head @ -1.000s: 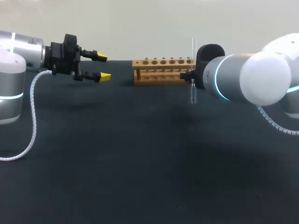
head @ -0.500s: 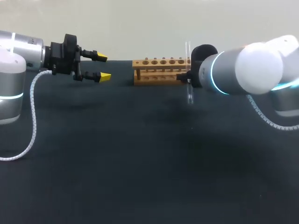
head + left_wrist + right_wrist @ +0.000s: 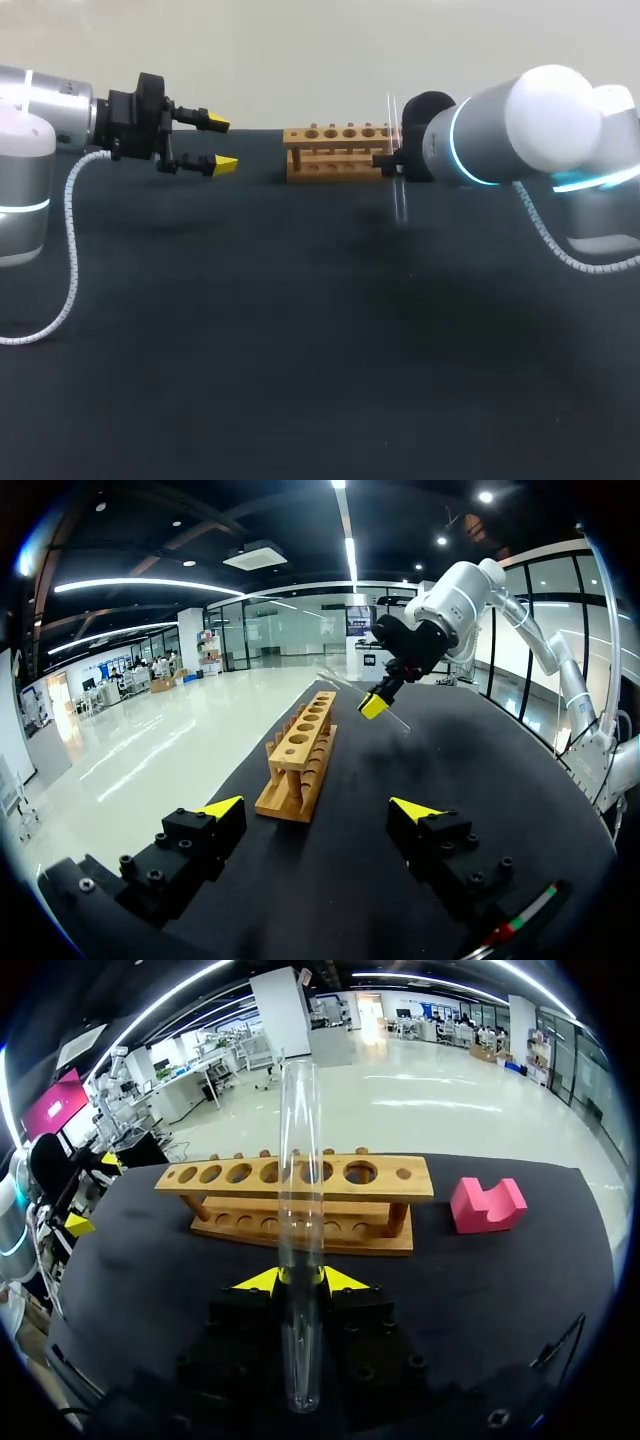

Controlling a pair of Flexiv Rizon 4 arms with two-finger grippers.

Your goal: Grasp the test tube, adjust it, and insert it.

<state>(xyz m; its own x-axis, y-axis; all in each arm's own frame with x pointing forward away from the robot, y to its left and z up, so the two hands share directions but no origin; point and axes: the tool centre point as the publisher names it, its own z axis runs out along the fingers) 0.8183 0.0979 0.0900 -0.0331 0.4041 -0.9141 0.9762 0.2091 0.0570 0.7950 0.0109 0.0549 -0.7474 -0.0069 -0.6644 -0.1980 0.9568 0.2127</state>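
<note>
The right tool (image 3: 300, 1278) pinches the clear test tube (image 3: 300, 1160) between both yellow tips, holding it at a slant above the dark tabletop (image 3: 300, 350). Just beyond the tube stands the wooden rack (image 3: 220, 1174), with a pink block (image 3: 487, 1205) near one end of it. The left tool (image 3: 320, 808) hangs spread wide and empty, well apart from the rack's other end

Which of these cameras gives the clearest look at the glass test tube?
The right wrist view. There the test tube shows large, clamped in the right end effector, with the wooden rack behind it. The head view shows the tube only as a thin pale streak by the rack's right end; the left wrist view, a faint glint.
</note>
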